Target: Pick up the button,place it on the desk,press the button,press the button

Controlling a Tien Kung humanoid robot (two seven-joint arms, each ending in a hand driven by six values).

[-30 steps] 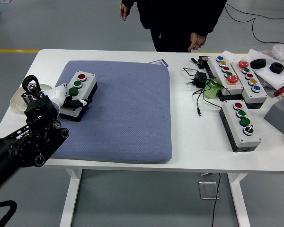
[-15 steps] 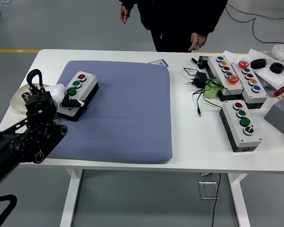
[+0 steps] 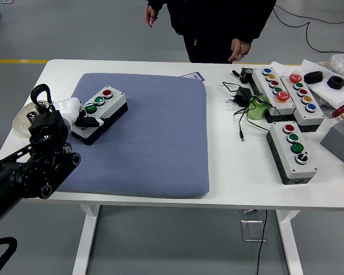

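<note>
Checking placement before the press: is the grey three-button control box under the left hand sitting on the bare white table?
No, the grey three-button control box rests on the blue padded mat, not the bare white table.

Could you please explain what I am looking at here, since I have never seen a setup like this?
This is one picture from a camera high on a humanoid robot, looking down over a white table. The black arm entering from the lower left is the robot's left arm; its left hand has two fingers and grips the near end of a grey button box, which carries red, green and green buttons. That box sits on a blue-grey cushion mat. The right arm is out of view.

On the table's right lie three more button boxes, a black power adapter with cable and a green cup. A clear bowl sits at the left edge. A person in dark clothes stands at the far side, hands hanging, touching nothing.
</note>
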